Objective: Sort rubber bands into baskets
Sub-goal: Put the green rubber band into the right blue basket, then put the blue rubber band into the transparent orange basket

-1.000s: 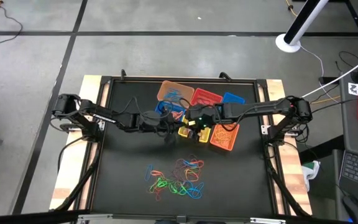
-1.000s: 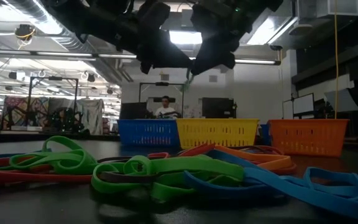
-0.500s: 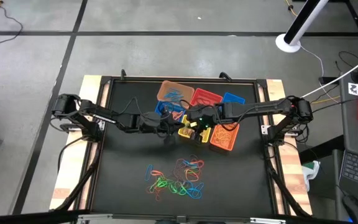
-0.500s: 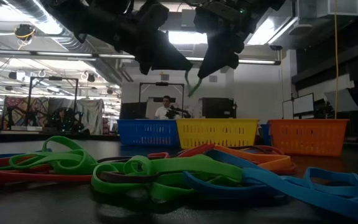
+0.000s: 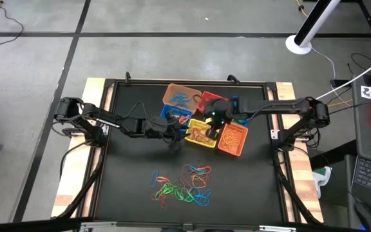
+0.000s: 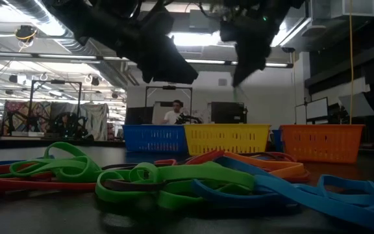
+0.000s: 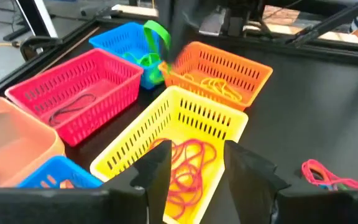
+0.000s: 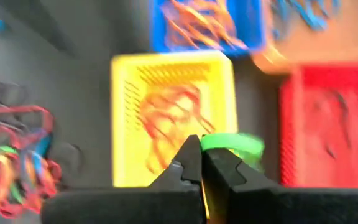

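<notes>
Loose rubber bands sit heaped at the near table edge, out of play for now. Your right gripper is pinched shut on a green band, hanging above the basket cluster. It's nearest the yellow basket. Left gripper idles, fingers apart, beside the yellow one.

robotics lab/workshop: open industrial hall, exposed ceiling ducting, strip lighting, concrete floor, cables, seated person at monitors behind table.
</notes>
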